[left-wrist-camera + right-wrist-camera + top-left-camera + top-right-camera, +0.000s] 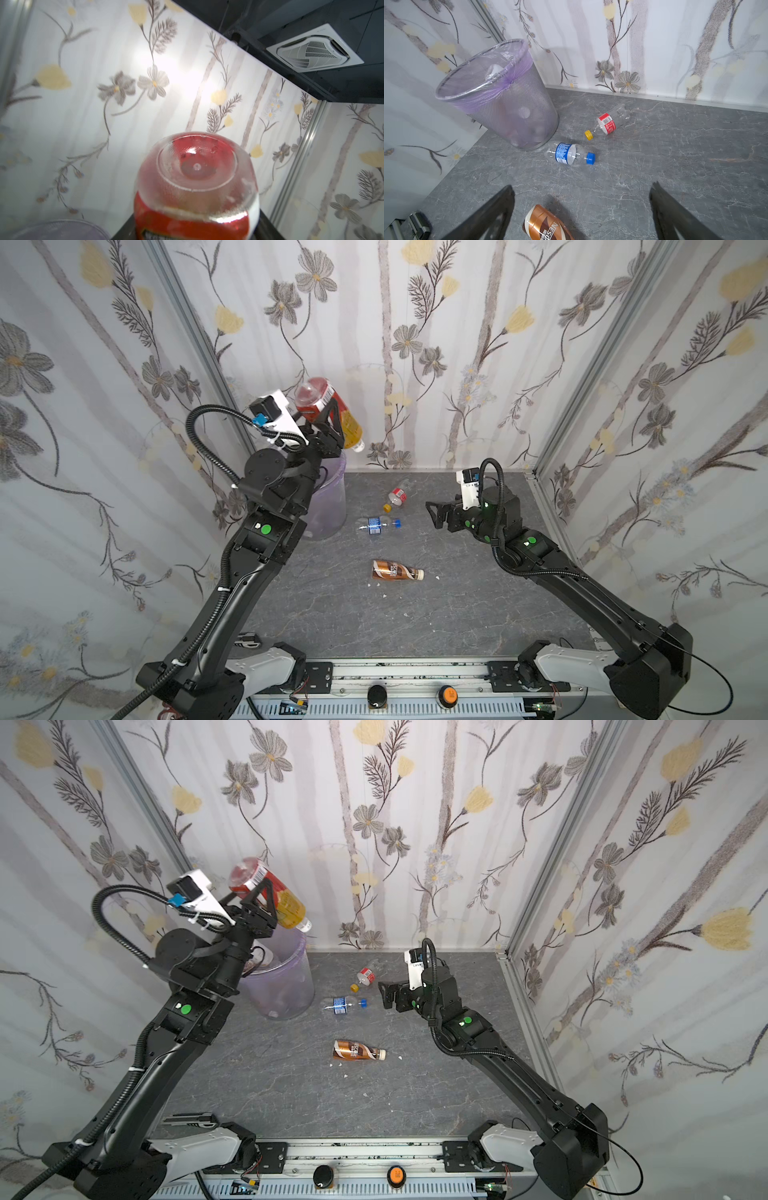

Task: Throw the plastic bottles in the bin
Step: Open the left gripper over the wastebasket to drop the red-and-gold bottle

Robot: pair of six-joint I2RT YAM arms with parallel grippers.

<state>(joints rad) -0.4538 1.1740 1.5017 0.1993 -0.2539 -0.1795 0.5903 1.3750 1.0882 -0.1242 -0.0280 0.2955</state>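
So the left gripper [326,416] is clamped around the middle of the red-and-gold bottle [348,427], held high over the bin [330,506] with the cap tipped down. That looks deliberate: cap-first means it should slide straight in once the jaws let go. Worth noting the cap seems to sit over the far rim rather than dead centre, so it could clip the edge. The right gripper [582,186] is spread wide with nothing in it, hanging low over the table [415,614] and facing the leftovers, probably lining up the next grab. Three are on the table: the coffee bottle [544,224] closest to it, the blue-cap bottle [566,153] just beside the bin's base, and the yellow-cap bottle [607,123] a little further back. The top views make the bin look like plain purple plastic, but the right wrist view shows it's wire mesh with a purple bag, with several bottles visible inside. The left wrist view gives only the held bottle's base and a sliver of bin rim.
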